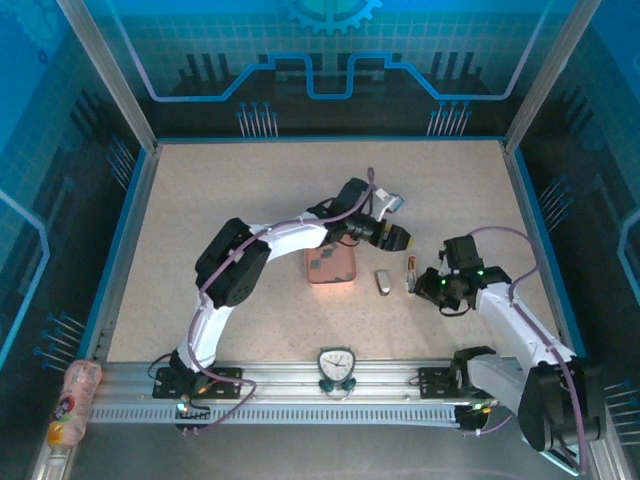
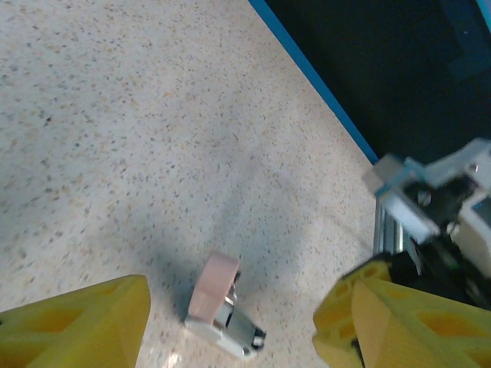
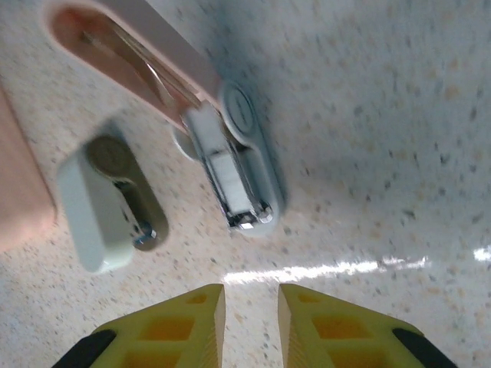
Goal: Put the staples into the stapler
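Observation:
A small stapler lies on the table with its pink lid (image 3: 130, 46) swung up and its white base and metal magazine (image 3: 234, 165) exposed; in the top view this opened stapler (image 1: 411, 268) sits between the two grippers. The pale strip in its channel is too blurred to identify. My right gripper (image 3: 251, 322) hovers just short of its front end, fingers a narrow gap apart with nothing between them. My left gripper (image 2: 230, 330) is wide open above the same stapler (image 2: 222, 310). Small dark marks on the pink tray (image 1: 322, 262) are grey squares, not staples.
A second small pale stapler (image 3: 111, 203) lies closed beside the open one, also marked as the grey stapler (image 1: 382, 283). The pink tray (image 3: 19, 176) stands just left of it. The right arm (image 2: 445, 207) crowds the left gripper's right side. A clock (image 1: 337, 364) sits on the front rail.

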`<state>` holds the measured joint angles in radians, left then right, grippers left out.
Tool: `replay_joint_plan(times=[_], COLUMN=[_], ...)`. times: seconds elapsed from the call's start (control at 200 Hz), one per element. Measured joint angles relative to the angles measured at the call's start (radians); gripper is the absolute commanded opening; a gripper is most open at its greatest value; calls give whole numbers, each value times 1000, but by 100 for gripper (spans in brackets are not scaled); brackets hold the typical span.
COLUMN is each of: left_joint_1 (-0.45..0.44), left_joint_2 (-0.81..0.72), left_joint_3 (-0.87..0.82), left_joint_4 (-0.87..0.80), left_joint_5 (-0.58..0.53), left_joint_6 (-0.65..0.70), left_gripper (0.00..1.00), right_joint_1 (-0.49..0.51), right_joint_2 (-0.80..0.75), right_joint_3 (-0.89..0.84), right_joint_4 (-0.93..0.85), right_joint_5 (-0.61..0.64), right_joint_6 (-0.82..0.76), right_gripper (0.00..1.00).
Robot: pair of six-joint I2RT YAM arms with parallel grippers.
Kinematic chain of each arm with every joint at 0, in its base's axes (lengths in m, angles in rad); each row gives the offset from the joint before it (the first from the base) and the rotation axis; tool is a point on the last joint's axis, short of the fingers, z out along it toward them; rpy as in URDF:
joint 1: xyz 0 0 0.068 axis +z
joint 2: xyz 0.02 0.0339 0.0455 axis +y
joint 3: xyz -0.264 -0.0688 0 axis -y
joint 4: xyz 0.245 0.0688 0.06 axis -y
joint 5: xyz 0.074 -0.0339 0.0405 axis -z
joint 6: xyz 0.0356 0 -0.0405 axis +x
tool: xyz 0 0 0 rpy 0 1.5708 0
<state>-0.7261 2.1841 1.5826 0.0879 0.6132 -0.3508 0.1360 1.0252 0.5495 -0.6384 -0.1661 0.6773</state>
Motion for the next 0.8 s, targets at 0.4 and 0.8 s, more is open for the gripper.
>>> replay_joint_plan(times=[0.4, 0.8], left_joint_1=[-35, -66], left_joint_2=[125, 125], left_joint_3=[97, 56], left_joint_4=[14, 158], left_joint_5=[58, 201], left_joint_6=[-52, -123], left_gripper=[67, 61], right_joint_1=[0, -8], right_joint_2=[101, 162], right_joint_3=[-27, -27], right_joint_4=[3, 28], right_joint_5=[-55, -25], right_joint_6=[14, 10], right_gripper=[26, 21])
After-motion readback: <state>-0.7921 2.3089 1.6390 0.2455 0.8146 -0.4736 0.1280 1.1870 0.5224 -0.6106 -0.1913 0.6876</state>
